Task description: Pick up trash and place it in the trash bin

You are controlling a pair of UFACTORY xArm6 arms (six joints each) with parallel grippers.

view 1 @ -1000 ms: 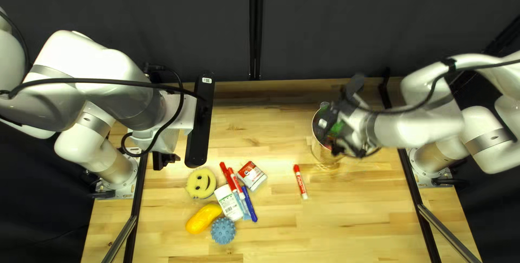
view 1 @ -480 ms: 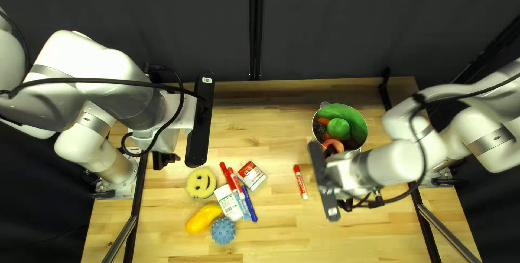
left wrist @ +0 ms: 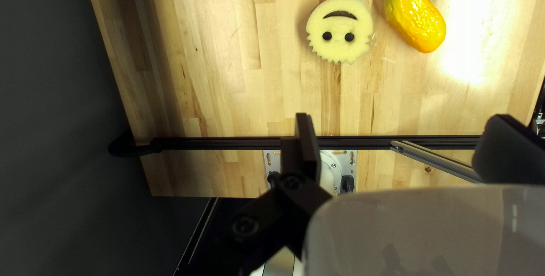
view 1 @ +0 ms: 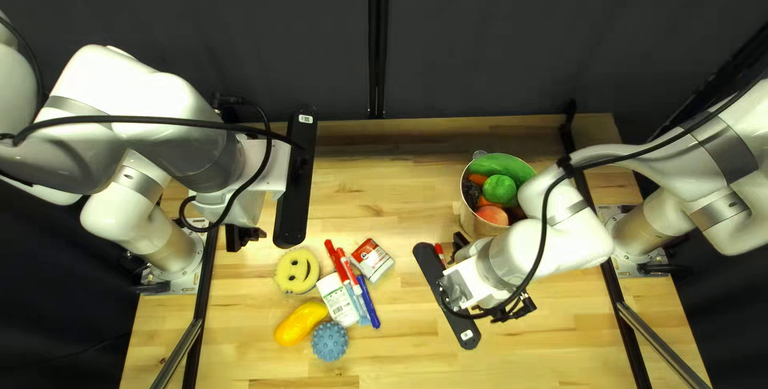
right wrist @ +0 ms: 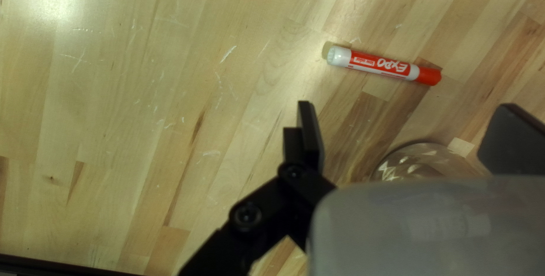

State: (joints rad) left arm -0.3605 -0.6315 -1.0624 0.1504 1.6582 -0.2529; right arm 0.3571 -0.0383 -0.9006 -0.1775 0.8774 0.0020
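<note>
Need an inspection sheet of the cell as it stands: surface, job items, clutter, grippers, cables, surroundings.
surface: wooden table, light scratches
job's things: container holding toy produce; whether it is the trash bin, cannot tell. Lone red marker lies ahead of right gripper
clutter: smiley sponge, toy mango, spiky ball, white bottle, red-and-white tub, blue marker, more red markers
grippers: left gripper and right both open, holding nothing
cables: black cable on left arm and on right arm; snags: nothing seen
surroundings: dark curtain behind far edge; black rail beside left arm's base
</note>
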